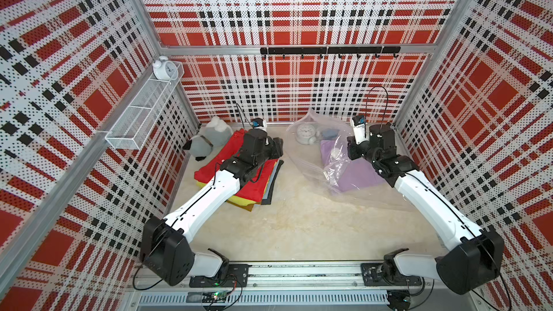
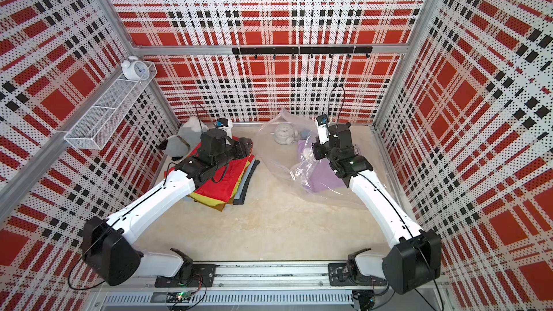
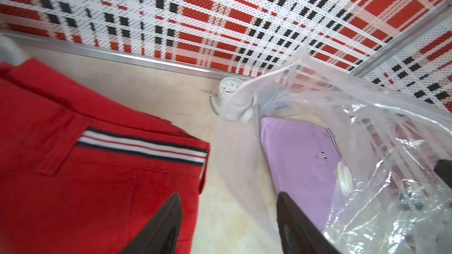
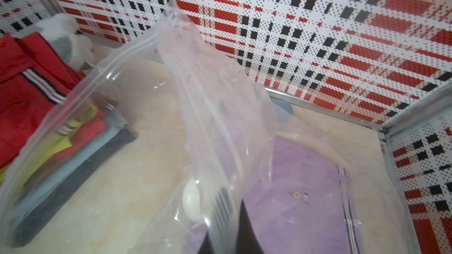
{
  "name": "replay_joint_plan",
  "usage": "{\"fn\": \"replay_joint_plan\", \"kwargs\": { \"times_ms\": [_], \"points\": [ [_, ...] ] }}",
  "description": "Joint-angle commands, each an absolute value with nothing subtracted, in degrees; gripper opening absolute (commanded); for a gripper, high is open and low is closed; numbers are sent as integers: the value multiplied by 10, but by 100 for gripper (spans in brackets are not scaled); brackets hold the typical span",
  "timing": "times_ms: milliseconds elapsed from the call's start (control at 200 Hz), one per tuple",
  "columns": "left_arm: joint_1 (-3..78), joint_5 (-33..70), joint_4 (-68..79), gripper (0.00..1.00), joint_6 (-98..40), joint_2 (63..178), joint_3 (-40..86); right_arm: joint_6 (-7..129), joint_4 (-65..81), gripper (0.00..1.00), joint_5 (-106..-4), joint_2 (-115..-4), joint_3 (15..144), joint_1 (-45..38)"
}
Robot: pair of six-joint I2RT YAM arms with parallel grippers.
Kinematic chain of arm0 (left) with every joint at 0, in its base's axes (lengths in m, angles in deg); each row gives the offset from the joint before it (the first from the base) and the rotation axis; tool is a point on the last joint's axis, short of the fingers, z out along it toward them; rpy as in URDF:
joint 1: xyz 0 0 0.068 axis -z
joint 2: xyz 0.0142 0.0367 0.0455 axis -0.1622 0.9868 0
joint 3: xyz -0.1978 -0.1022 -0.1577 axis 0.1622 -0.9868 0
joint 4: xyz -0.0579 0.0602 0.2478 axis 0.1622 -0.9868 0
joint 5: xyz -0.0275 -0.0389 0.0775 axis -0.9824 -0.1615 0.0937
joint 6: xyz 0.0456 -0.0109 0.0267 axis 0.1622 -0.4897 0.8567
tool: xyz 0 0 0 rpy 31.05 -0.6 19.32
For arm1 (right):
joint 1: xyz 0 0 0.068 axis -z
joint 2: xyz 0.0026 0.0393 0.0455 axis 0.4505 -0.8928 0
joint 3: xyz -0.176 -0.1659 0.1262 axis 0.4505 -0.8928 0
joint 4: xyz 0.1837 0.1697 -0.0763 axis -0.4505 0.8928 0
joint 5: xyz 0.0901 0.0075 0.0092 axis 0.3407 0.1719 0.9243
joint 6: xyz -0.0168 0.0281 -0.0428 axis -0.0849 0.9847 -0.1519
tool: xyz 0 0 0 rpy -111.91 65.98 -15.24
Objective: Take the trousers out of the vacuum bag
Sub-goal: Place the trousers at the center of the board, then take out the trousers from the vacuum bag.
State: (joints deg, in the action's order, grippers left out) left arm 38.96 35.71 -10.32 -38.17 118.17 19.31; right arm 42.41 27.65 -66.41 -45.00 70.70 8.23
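The clear, crinkly bag [image 1: 311, 160] sprawls by the right arm, its film pinched and lifted by the fully closed right gripper [image 4: 230, 235], probably to keep the mouth open. Beside it sits a soft stack [image 1: 248, 186] of folded trousers, red on top, already out. One lilac pair [image 1: 359, 178] lies inside, near the round white cap [image 4: 192, 202]. The left gripper [image 3: 227, 216] hovers at the stack's edge, jaws apart, empty

Bright, even, diffuse light fills both top views, leaving only faint, soft shadows on the pale worktop [image 1: 299, 228]. The wide lens bows the plaid walls [image 1: 299, 10] toward the edges. The wrist views are softer: red trousers [image 3: 73, 179] smear with blur, the vacuum bag [image 4: 208, 94] carries small white glints, and the left tool [image 3: 228, 196] is a dark, unfocused shape.
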Motion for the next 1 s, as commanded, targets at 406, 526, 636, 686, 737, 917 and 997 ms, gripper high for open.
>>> {"fn": "replay_joint_plan", "kwargs": {
  "times_ms": [406,526,636,686,737,917,997],
  "points": [
    [489,243,17,64,-426,1332,243,420,254,0,-534,-422,720,59],
    [497,234,48,63,-460,1346,209,426,240,0,-533,-433,718,54],
    [502,223,74,63,-483,1374,194,429,232,0,-531,-439,719,49],
    [504,221,79,63,-491,1392,195,428,229,0,-531,-440,720,46],
    [505,215,89,63,-500,1411,198,426,226,0,-529,-440,719,43],
    [506,189,119,63,-530,1486,220,424,222,0,-527,-438,712,39],
    [508,175,131,63,-542,1513,230,422,222,0,-527,-434,708,38]
  ]
}}
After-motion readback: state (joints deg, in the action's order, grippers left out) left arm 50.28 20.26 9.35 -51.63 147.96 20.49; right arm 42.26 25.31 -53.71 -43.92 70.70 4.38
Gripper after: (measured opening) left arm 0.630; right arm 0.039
